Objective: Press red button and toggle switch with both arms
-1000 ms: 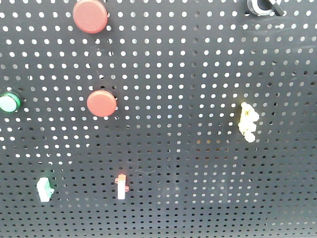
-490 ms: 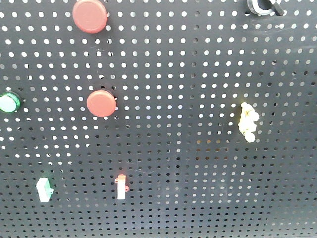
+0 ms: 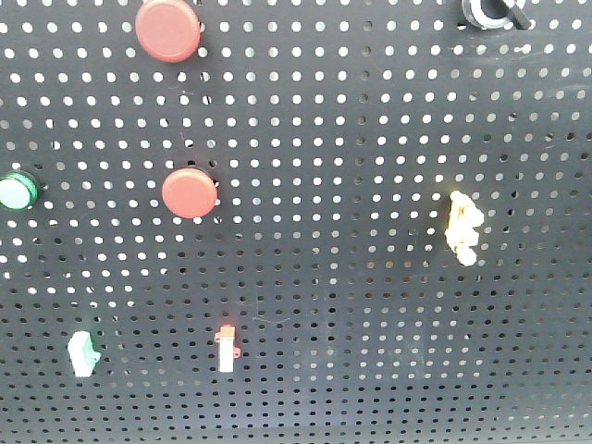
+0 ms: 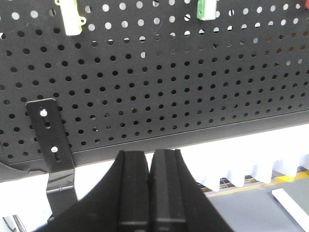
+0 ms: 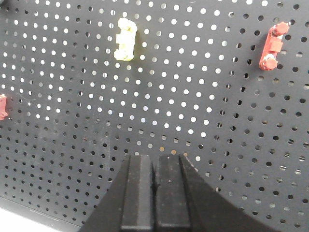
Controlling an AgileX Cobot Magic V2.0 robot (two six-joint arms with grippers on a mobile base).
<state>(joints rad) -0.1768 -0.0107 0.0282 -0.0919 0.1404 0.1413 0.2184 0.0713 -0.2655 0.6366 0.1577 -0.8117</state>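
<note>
Pegboard point(image 3: 370, 120): black perforated panel filling the front view; every switch and button is mounted on it.
Red buttons: one red button point(image 3: 190, 192) sits left of centre, and a second red button point(image 3: 167, 29) sits above it at the top edge.
Green button point(image 3: 18, 190): at the far left edge, level with the lower red one.
Toggle switch point(image 3: 226, 348): small white lever with a red base, below the lower red button (its lever position is too small to read, possibly pointing down).
Green-and-white switch point(image 3: 81, 353): lower left, level with the toggle switch.
Yellow switch point(image 3: 462, 228): right of centre, well apart from the red buttons.
Black knob point(image 3: 492, 11): cut off at the top right corner.
Left end effector point(image 4: 149, 166): fingers pressed together, holding nothing, below the panel's bottom edge beside a metal bracket point(image 4: 50, 140).
Right end effector point(image 5: 154, 169): fingers pressed together, empty, in front of the lower panel and below the yellow switch point(image 5: 125, 39); a red switch point(image 5: 273, 46) sits upper right in that view.
Contact: neither end effector touches any button or switch.
</note>
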